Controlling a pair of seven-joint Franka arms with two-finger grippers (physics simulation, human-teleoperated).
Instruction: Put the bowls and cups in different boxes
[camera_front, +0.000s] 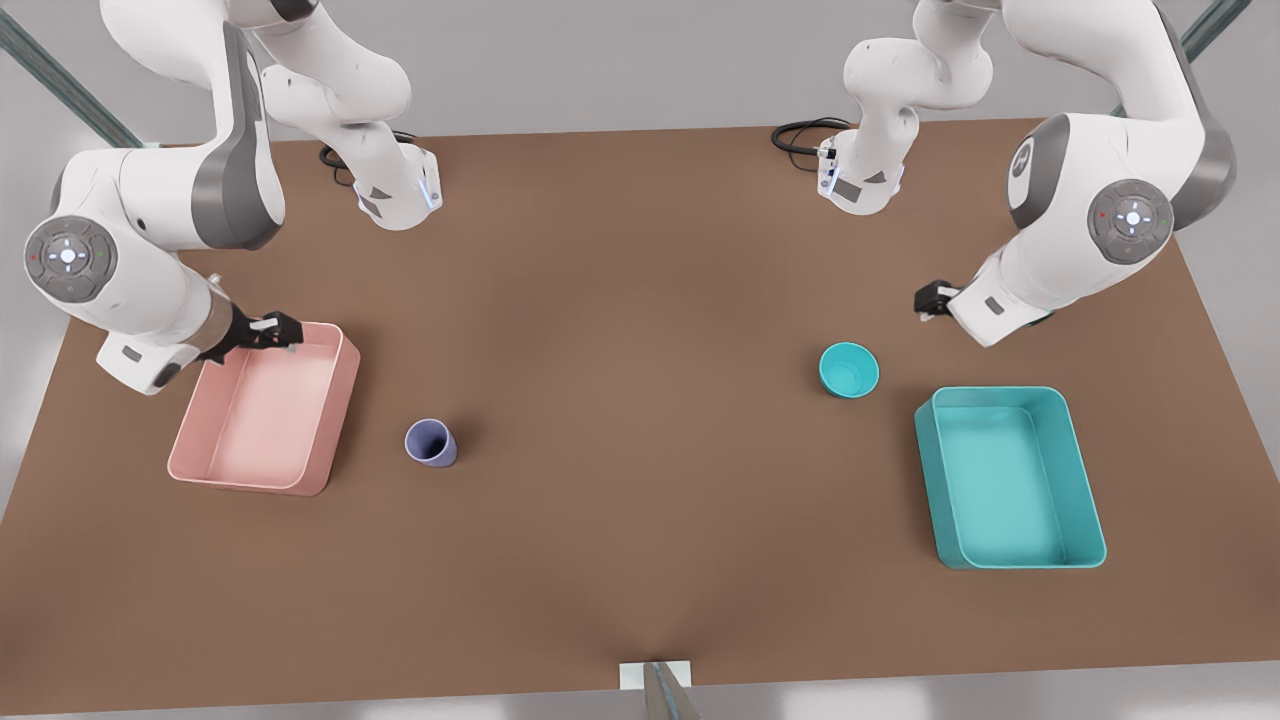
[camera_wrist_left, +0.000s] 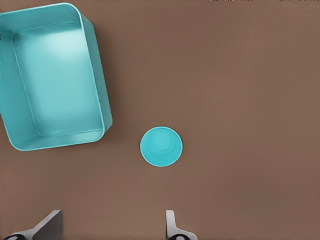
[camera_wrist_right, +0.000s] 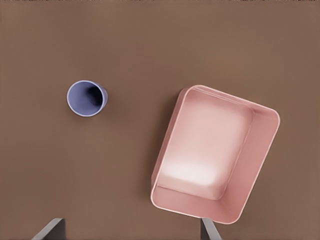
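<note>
Upright lavender cup (camera_front: 431, 442), teal bowl (camera_front: 849, 369)

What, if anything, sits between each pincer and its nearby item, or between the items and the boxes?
Nothing visible. Bare table separates the left pincer from the teal bowl and teal box; likewise the lavender cup and pink box.
</note>
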